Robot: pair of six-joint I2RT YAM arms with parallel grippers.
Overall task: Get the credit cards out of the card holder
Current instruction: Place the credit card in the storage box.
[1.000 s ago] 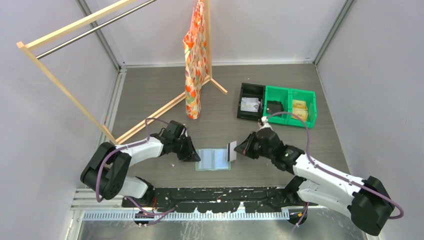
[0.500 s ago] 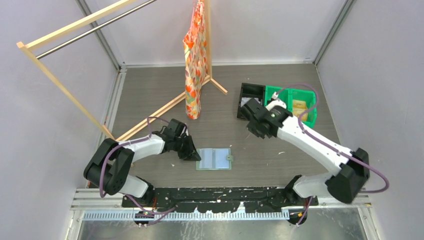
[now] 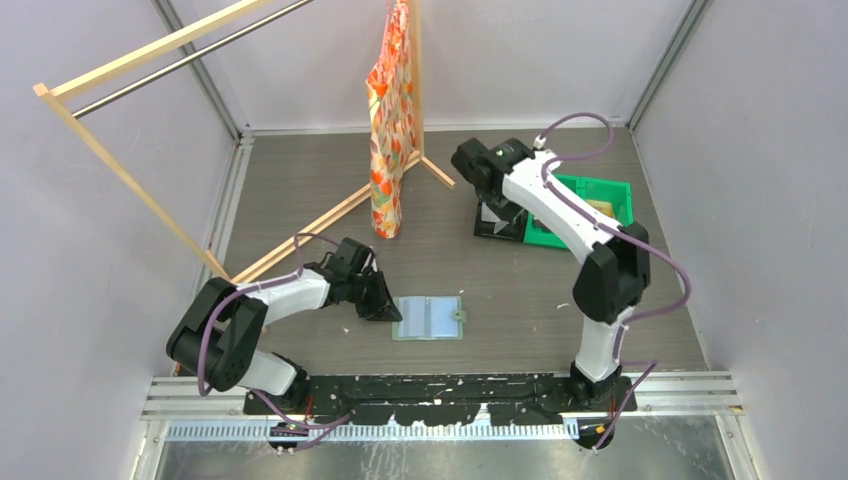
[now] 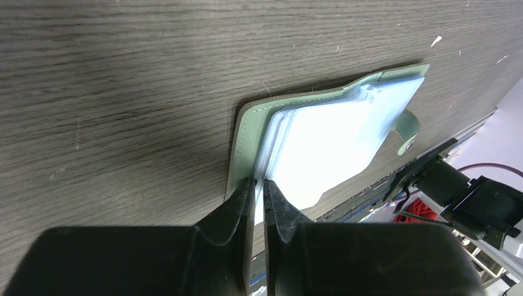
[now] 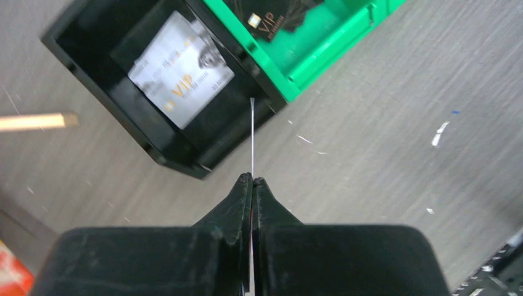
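from the wrist view only, right jaws pinch an edge-on card (image 5: 252, 135).

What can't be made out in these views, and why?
- Sage-green fabric card holder: pockets glare white in left wrist view, tiny from above; remaining cards unclear.
- Thin card in right gripper: edge-on in right wrist view, face unreadable.
- Black plastic bin: mostly under right arm in top view.
- Dark card in green plastic bin: cut by right wrist view's top edge.
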